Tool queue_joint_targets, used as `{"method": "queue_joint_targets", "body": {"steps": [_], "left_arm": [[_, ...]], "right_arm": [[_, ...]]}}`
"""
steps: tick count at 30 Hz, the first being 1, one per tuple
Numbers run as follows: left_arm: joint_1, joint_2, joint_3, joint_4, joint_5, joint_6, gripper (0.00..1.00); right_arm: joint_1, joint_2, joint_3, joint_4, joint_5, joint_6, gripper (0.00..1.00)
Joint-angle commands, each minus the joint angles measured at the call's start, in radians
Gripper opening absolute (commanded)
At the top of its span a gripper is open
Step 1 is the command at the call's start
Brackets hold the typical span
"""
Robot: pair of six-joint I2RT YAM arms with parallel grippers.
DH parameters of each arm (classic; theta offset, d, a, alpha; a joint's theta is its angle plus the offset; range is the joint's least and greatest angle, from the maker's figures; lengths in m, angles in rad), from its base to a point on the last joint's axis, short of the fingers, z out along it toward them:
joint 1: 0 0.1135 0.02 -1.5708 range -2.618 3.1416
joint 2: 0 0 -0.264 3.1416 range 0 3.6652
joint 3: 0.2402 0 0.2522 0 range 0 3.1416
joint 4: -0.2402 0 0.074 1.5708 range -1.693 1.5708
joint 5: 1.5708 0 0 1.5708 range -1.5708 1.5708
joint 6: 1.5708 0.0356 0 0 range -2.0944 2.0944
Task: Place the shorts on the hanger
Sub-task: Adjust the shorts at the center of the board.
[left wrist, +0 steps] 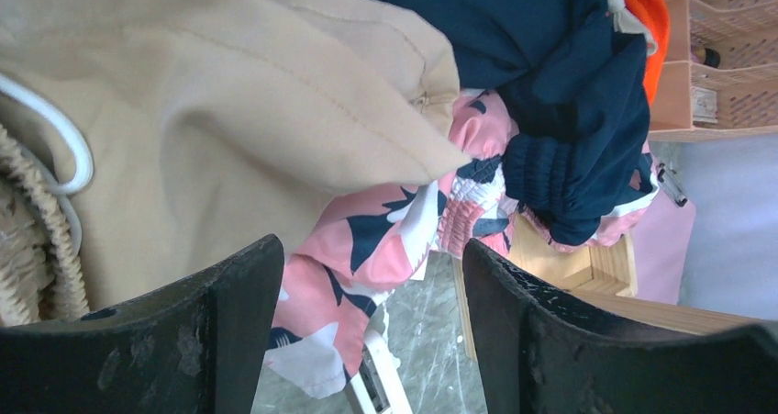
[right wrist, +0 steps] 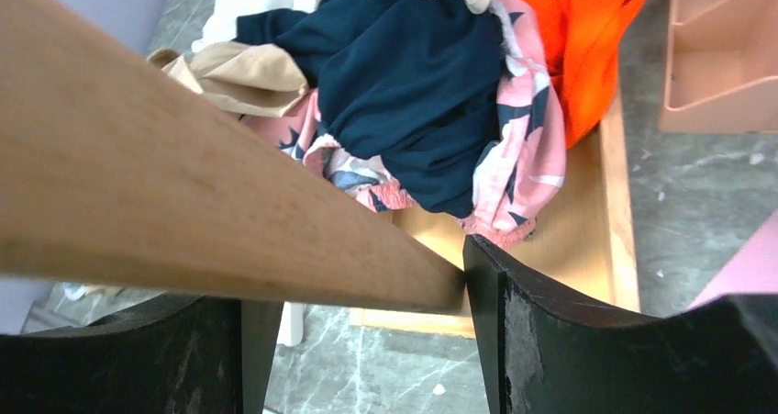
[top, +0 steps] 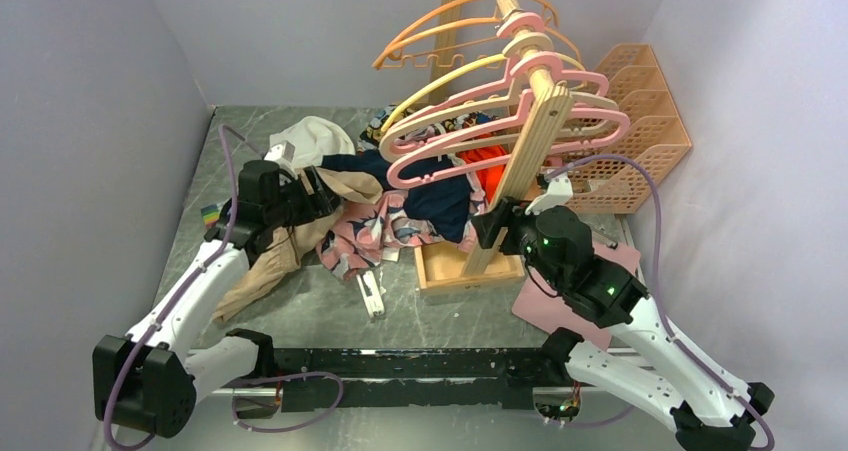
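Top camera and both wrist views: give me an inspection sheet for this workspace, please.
Surface: grey marbled tabletop; pink mat at right.
Job's things: pink whale-print fabric shorts in the clothes pile, partly under the dark navy garment; pink plastic hanger on the wooden rack.
Clutter: beige garment, dark navy garment, orange-red garment, white clip.
Grippers: left gripper open, facing the shorts; right gripper astride the rack's upright, grip unclear.
Cables: lilac cable looped along each arm.
Surroundings: peach plastic basket at right; lilac walls.
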Motion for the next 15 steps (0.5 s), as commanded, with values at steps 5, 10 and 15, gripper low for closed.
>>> {"method": "queue_joint_targets", "body": {"steps": [5,10,15], "left_arm": [[-0.009,0.095,0.134,0.110,0.061,0.007,0.75],[-0.008,0.189,0.215,0.177,0.080,-0.008,0.75],[-0.010,0.318,0.316,0.243,0.118,-0.029,0.74]], "right_arm": [[-0.016,0.006,0.054,-0.231,0.372,-0.110,0.55],[-0.016,-0.004,0.063,-0.279,0.415,-0.087,0.51],[-0.016,-0.017,0.067,-0.277,0.399,-0.095,0.47]]}}
